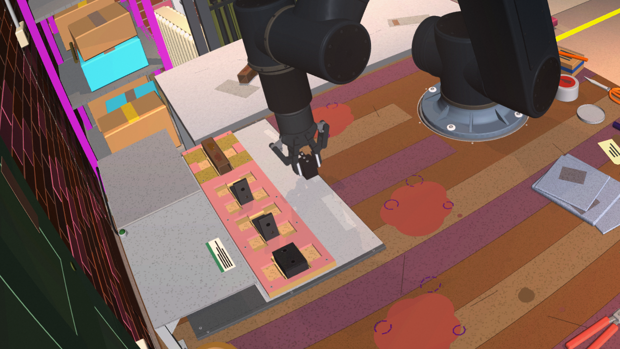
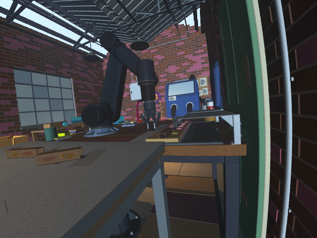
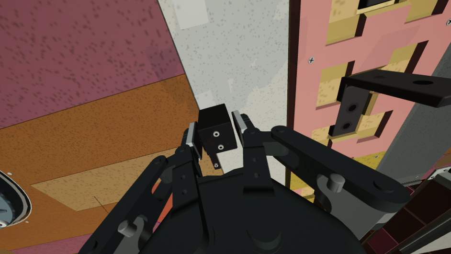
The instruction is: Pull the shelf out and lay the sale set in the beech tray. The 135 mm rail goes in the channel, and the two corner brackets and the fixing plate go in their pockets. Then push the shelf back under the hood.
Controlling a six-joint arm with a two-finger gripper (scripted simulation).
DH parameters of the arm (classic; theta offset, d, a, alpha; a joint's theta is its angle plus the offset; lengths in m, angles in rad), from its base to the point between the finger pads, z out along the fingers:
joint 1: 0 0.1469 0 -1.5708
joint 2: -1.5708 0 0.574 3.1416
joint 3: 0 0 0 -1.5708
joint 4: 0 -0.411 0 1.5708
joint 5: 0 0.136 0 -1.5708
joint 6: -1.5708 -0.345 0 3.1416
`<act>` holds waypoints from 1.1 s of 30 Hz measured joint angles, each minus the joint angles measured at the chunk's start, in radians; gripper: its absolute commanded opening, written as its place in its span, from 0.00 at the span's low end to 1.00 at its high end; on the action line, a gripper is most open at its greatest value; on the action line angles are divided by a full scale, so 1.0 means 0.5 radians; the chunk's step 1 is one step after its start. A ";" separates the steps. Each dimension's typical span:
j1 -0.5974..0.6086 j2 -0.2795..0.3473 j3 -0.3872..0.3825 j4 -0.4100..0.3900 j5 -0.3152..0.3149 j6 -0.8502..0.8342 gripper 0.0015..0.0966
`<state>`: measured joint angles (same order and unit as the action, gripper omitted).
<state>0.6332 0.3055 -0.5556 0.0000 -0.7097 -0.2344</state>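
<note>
Part of the shelf (image 1: pixel 303 204) lies hidden under the grey hood (image 1: pixel 173 243); the rest is pulled out toward the bench. On it sits the pink beech tray (image 1: pixel 256 212). The brown rail (image 1: pixel 215 155) lies in the channel at the tray's far end. Two black corner brackets (image 1: pixel 241 191) (image 1: pixel 265 225) stand in the middle pockets. The black fixing plate (image 1: pixel 289 259) sits in the near pocket. My gripper (image 1: pixel 303 164) hovers above the shelf's bare half, beside the rail, closed on a black block-shaped handle (image 3: pixel 216 132), holding it.
Cardboard boxes (image 1: pixel 125 117) fill the racking behind the hood. A second grey table (image 1: pixel 208 87) with a brown block stands beyond the shelf. My arm's base (image 1: pixel 472 113) is bolted to the striped bench. Grey tiles (image 1: pixel 576 186) and red pliers (image 1: pixel 594 334) lie on the right.
</note>
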 measured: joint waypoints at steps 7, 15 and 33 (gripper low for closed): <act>0.000 0.000 0.000 0.000 0.000 0.000 0.42; 0.000 0.000 0.000 0.000 0.000 0.000 0.38; 0.000 -0.001 0.000 0.000 -0.001 0.000 0.29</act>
<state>0.6332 0.3052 -0.5554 0.0001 -0.7099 -0.2344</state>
